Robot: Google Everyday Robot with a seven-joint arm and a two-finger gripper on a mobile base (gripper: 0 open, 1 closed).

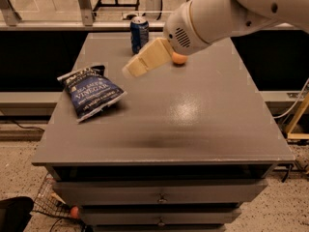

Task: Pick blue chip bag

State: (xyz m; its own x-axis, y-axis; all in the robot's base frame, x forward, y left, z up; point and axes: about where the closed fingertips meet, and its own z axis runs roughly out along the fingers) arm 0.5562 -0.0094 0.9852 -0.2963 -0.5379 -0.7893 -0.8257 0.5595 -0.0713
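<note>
The blue chip bag [92, 92] lies flat on the left part of the grey table [193, 124], dark navy with white lettering and crimped ends. My gripper [131, 69] hangs above the table on a white arm coming in from the upper right. Its beige fingers point down and to the left. It is above and to the right of the bag, clearly apart from it, and holds nothing.
A blue soda can [139, 34] stands upright at the table's back edge. An orange ball [179, 58] sits near the back middle, partly hidden behind the arm. Drawers run below the table front. A wire basket [53, 203] sits on the floor at lower left.
</note>
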